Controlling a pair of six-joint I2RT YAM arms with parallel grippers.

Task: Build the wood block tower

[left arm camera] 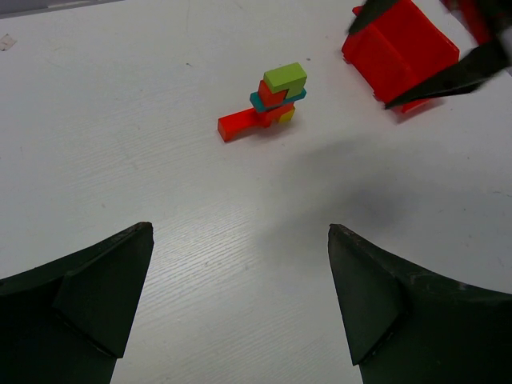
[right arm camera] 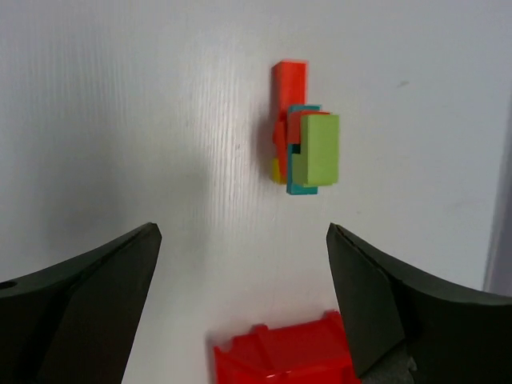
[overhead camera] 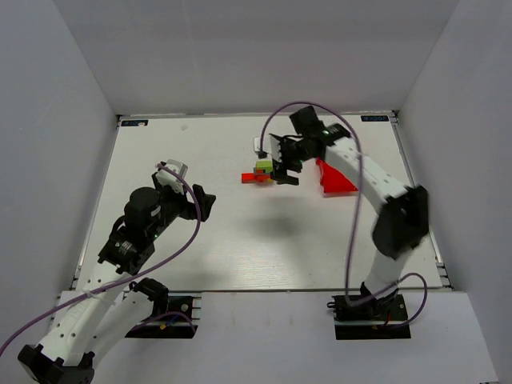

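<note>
The wood block tower stands toward the back middle of the white table. A long red bar lies at its base, with a yellow block beside it, red and teal blocks above and a lime green block on top. In the right wrist view the tower lies ahead of the fingers and apart from them. My right gripper hovers just right of the tower, open, with nothing between its fingers. My left gripper is well short of the tower at the left, open and empty over bare table.
A red plastic bin sits right of the tower under the right arm, and it also shows in both wrist views. Grey walls enclose the table on the left, back and right.
</note>
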